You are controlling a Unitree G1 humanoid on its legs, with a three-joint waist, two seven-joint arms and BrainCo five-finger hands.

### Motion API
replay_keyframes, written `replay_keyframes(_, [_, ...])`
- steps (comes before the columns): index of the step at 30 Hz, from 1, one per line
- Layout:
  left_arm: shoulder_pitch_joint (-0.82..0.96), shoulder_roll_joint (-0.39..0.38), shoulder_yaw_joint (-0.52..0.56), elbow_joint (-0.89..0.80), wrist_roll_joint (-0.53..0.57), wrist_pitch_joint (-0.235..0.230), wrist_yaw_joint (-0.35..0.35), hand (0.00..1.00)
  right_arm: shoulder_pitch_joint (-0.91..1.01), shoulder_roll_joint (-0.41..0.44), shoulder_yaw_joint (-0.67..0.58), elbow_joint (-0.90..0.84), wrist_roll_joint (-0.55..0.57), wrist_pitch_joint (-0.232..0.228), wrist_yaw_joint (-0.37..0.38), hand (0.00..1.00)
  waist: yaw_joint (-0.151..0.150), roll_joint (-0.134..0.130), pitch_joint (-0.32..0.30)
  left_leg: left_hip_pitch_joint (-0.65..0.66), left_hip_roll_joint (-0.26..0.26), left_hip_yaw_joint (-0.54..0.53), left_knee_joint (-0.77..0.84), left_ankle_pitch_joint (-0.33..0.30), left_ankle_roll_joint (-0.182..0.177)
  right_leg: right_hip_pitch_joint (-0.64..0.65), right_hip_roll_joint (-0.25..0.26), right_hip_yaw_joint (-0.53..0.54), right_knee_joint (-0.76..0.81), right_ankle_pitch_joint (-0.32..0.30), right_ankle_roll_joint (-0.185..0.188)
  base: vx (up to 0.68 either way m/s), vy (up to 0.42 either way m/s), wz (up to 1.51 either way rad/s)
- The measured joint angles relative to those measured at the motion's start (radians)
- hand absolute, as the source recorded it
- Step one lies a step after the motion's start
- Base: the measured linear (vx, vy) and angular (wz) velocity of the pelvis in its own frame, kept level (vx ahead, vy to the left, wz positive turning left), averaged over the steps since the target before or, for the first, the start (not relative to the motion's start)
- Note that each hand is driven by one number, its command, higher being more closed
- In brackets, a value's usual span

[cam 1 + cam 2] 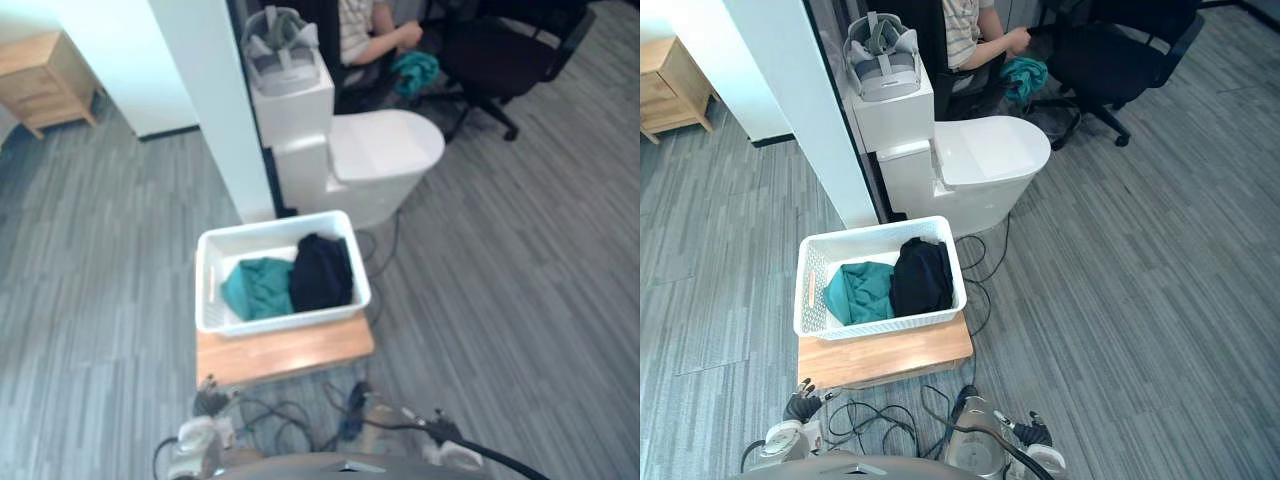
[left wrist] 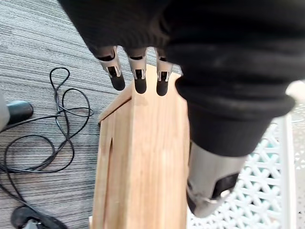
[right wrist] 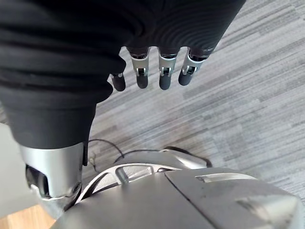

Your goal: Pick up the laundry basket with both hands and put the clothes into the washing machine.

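Note:
A white laundry basket (image 1: 270,230) stands on a low wooden table (image 1: 285,350) straight ahead. In it a teal cloth (image 1: 257,287) lies on the left side and a dark cloth (image 1: 322,272) on the right. Behind it sits a white toilet (image 1: 375,150), its rounded lid down. My left hand (image 1: 205,398) hangs low by the table's near left corner, open, fingers (image 2: 139,78) straight above the wood (image 2: 143,157) beside the basket's mesh wall (image 2: 252,200). Low on the right, my right hand (image 1: 1035,432) is open too, fingers (image 3: 164,71) straight over bare floor, holding nothing.
A headset (image 1: 283,45) rests on a white box at the back of the toilet. A person (image 1: 365,30) sits beyond it holding a teal cloth, next to a black office chair (image 1: 500,55). A white pillar (image 1: 215,110) rises at the left, a wooden cabinet (image 1: 45,80) farther left.

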Motion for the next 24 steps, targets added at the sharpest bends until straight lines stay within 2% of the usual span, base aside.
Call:
replay_keyframes(3, [-0.008,0.000,0.122,0.000,-0.147,-0.004,0.036,0.00,0.013,0.011,-0.029,0.000,0.000,0.001,-0.001,0.00,0.002,-0.006,-0.013,0.015,0.014,-0.015,-0.010,0.045,-0.004,0.064,0.018,-0.035,-0.058,-0.002,0.004,0.13,-0.055,0.32])
replay_keyframes(4, [-0.009,0.006,0.178,0.001,-0.215,-0.007,0.058,0.00,0.013,0.009,-0.047,-0.001,0.000,0.001,-0.002,0.00,0.004,-0.006,-0.017,0.015,0.018,-0.021,-0.016,0.051,-0.012,0.074,0.022,-0.043,-0.070,-0.004,0.007,0.05,0.001,0.17])
replay_keyframes(7, [-0.002,0.020,0.301,0.002,-0.312,-0.009,0.094,0.00,0.014,0.007,-0.093,-0.026,-0.001,0.005,-0.009,0.00,0.011,-0.022,-0.021,0.014,0.015,-0.020,-0.030,0.069,-0.040,0.077,0.021,-0.045,-0.075,-0.006,0.011,0.04,0.013,0.14])
replay_keyframes(10, [0.040,0.027,0.439,0.002,-0.337,-0.008,0.108,0.00,0.027,0.007,-0.145,-0.151,-0.026,0.004,-0.039,0.00,0.016,-0.040,-0.036,0.016,0.006,-0.017,-0.019,0.104,-0.059,0.094,0.014,-0.043,-0.091,-0.004,0.011,0.04,-0.008,0.03])
replay_keyframes(15, [0.109,0.018,0.630,0.012,-0.339,0.003,0.109,0.00,0.026,0.002,-0.198,-0.324,-0.026,-0.003,-0.082,0.00,0.026,-0.037,-0.045,0.003,0.020,-0.022,0.084,0.145,-0.047,0.163,0.006,-0.044,-0.142,0.000,0.018,0.05,-0.029,0.02])
replay_keyframes(17, [0.150,0.004,0.741,0.020,-0.341,0.009,0.110,0.00,0.026,0.002,-0.195,-0.422,-0.024,-0.007,-0.088,0.00,0.033,-0.027,-0.058,-0.024,0.040,-0.023,0.146,0.151,-0.040,0.176,0.010,-0.044,-0.161,-0.006,0.037,0.03,-0.044,0.01])
replay_keyframes(20, [0.184,-0.004,0.778,0.015,-0.366,0.012,0.121,0.00,0.030,0.006,-0.186,-0.525,-0.017,-0.012,-0.104,0.00,0.037,-0.005,-0.068,-0.040,0.055,-0.028,0.185,0.152,-0.038,0.184,0.014,-0.048,-0.161,-0.020,0.059,0.03,-0.051,0.11])
replay_keyframes(21, [0.185,-0.011,0.778,-0.027,-0.390,0.014,0.133,0.00,0.029,0.009,-0.185,-0.570,-0.016,-0.017,-0.111,0.00,0.039,-0.004,-0.067,-0.045,0.061,-0.032,0.201,0.154,-0.036,0.191,0.015,-0.048,-0.161,-0.031,0.077,0.01,-0.053,0.20])
replay_keyframes(23, [0.192,-0.036,0.770,-0.185,-0.411,0.013,0.143,0.00,0.031,0.009,-0.186,-0.648,-0.016,-0.025,-0.117,0.00,0.043,-0.004,-0.066,-0.083,0.083,-0.056,0.261,0.155,-0.034,0.194,0.018,-0.054,-0.158,-0.050,0.109,0.00,-0.059,0.22])
replay_keyframes(24, [0.196,-0.038,0.751,-0.294,-0.417,0.010,0.150,0.00,0.030,0.008,-0.189,-0.695,-0.017,-0.028,-0.126,0.00,0.045,-0.007,-0.064,-0.118,0.098,-0.068,0.312,0.163,-0.020,0.194,0.017,-0.062,-0.156,-0.065,0.129,-0.01,-0.055,0.20])
